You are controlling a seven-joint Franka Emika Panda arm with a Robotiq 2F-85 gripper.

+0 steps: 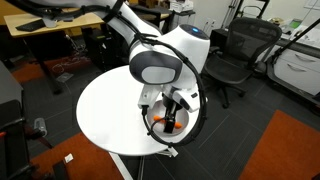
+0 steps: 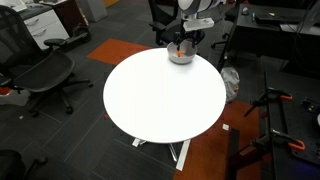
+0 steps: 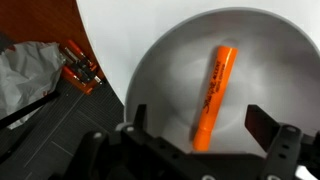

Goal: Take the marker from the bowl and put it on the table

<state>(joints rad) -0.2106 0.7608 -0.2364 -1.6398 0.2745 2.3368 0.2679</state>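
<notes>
The orange marker (image 3: 213, 96) lies inside the white-grey bowl (image 3: 165, 70), running roughly top to bottom in the wrist view. My gripper (image 3: 198, 122) is open, with one finger on each side of the marker's lower end, just above the bowl. In both exterior views the gripper (image 1: 168, 112) (image 2: 181, 43) hangs over the bowl (image 1: 163, 128) (image 2: 180, 58), which sits near the edge of the round white table (image 1: 110, 110) (image 2: 160, 95). A bit of orange marker (image 1: 169, 124) shows in the bowl.
Black office chairs (image 1: 235, 55) (image 2: 40, 70) stand around the table. A wooden desk (image 1: 50, 25) is behind. A grey plastic bag and orange-handled tools (image 3: 78, 68) lie on the dark floor below the table edge. A tripod stand (image 2: 275, 130) is close by.
</notes>
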